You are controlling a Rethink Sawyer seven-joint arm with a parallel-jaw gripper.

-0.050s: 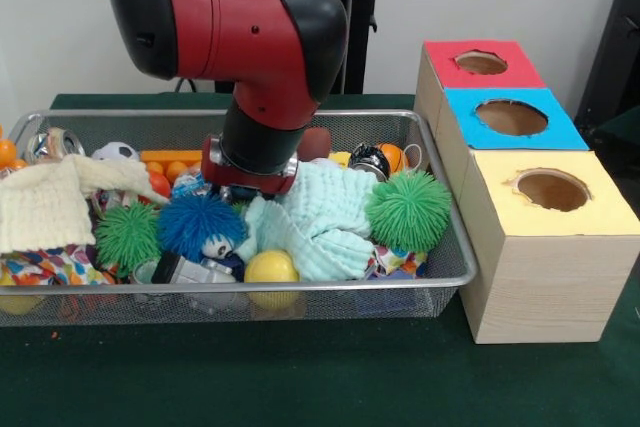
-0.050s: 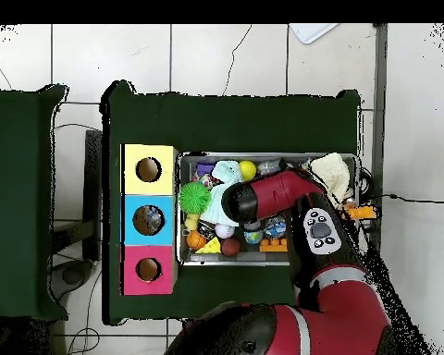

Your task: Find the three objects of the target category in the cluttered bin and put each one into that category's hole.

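From my station I see the arm [image 1: 250,37] reaching down into the wire bin [image 1: 440,282] on the green worktop [image 1: 300,377], its wrist low over the clutter near the bin's middle. The gripper itself is buried behind the wrist and the toys, set wide open, and I cannot tell whether it holds anything. Right under the wrist in the front view lies a pale mint cloth [image 1: 325,222], with a blue fuzzy ball [image 1: 200,225] just beside it on one side and a green spiky ball [image 1: 408,210] touching it on the other. A second green spiky ball [image 1: 127,235] sits by the blue one, next to a cream knitted cloth [image 1: 55,202]. A yellow ball [image 1: 271,268] rests against the bin's near wall. Farther back I can make out a small soccer ball [image 1: 115,151] and some orange balls [image 1: 165,169]. Beside the bin stands the sorting box with three holes: a red-topped hole [image 1: 481,63], a blue-topped hole [image 1: 511,117] and a yellow-topped hole [image 1: 552,190]. From overhead the blue hole seems to have something inside; I cannot tell what.
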